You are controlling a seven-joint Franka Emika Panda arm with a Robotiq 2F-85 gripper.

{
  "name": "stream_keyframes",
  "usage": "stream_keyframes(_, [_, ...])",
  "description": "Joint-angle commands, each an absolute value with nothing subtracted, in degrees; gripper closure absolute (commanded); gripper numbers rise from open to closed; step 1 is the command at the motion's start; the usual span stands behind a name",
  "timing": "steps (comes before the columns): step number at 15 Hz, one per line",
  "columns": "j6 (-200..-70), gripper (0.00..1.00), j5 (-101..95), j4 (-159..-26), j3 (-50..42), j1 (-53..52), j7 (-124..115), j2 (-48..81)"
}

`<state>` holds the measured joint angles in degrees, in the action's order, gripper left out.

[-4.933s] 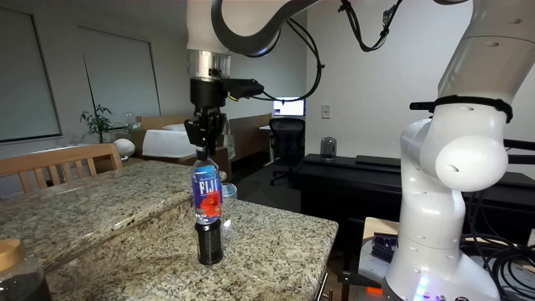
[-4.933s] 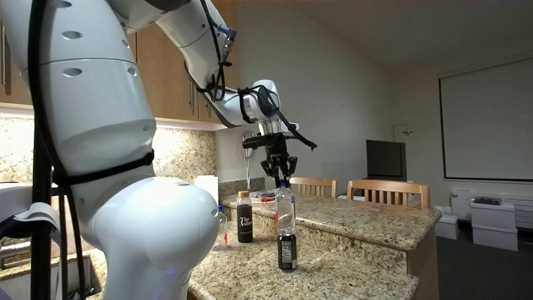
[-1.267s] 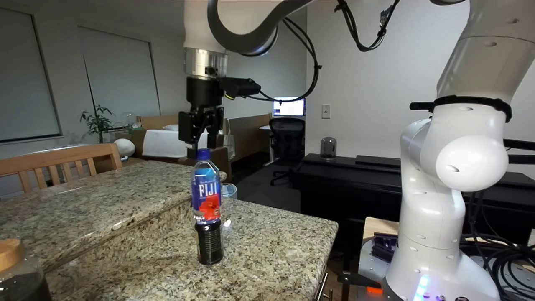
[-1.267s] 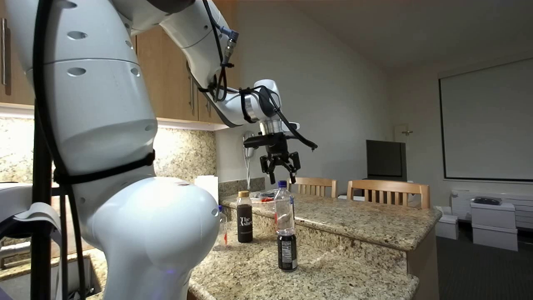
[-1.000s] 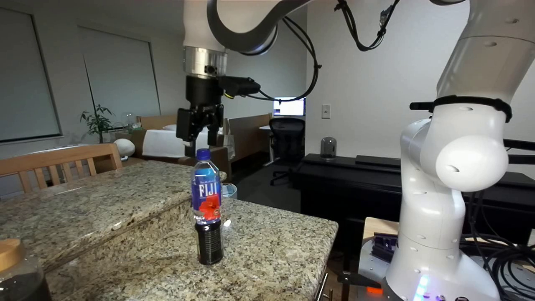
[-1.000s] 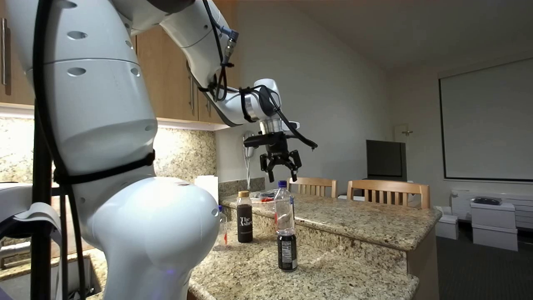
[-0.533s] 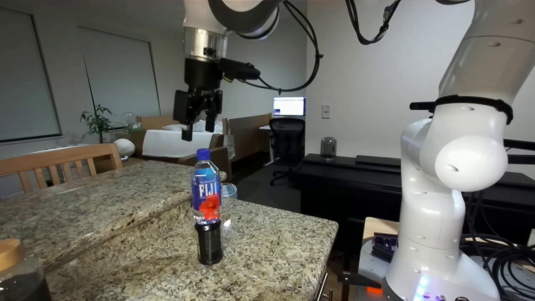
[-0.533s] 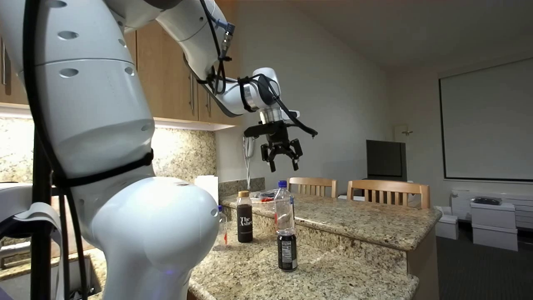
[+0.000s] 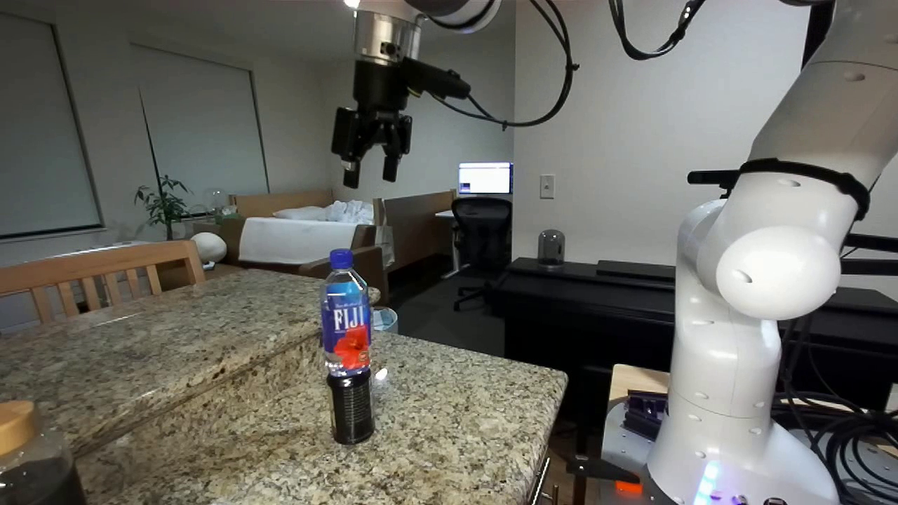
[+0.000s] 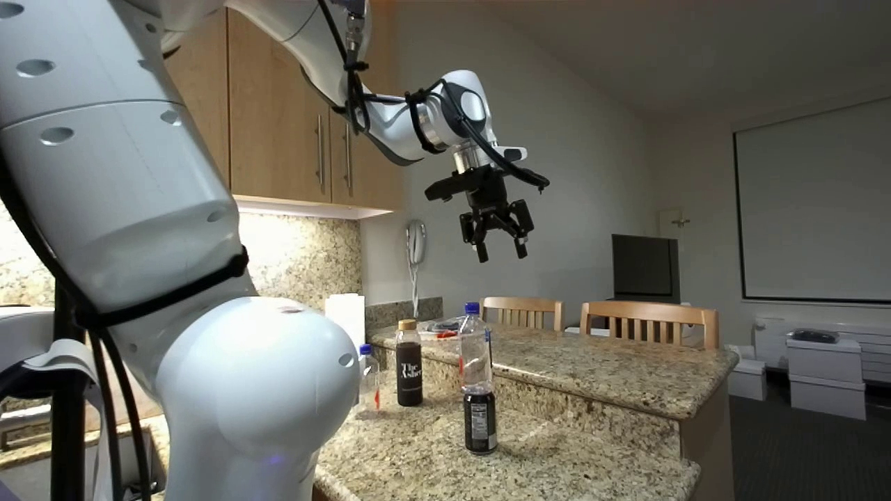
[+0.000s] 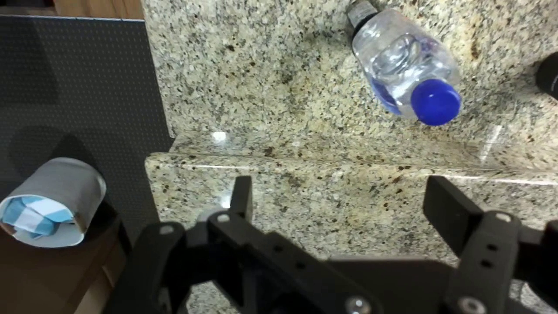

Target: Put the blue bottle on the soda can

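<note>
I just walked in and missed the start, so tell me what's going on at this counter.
A robot arm has the job of putting the bottle on the can, and that looks done. The bottle stands upright on top of the can, which stands on the counter. The gripper hangs open higher up, off to one side, touching neither. Nothing is being held right now.

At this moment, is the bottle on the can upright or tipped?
Upright. In both exterior views the bottle stands in line with the can below it, blue cap on top, and the open hand hangs apart.
</note>
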<state>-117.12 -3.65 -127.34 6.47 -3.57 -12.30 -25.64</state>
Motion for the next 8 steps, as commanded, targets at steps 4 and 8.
stream_keyframes(4, [-117.0,0.00,-2.7,-134.0,2.1,0.2,-11.9,-29.3])
stream_keyframes(8, [-117.1,0.00,-3.3,-136.5,1.7,0.7,-11.3,-28.9])
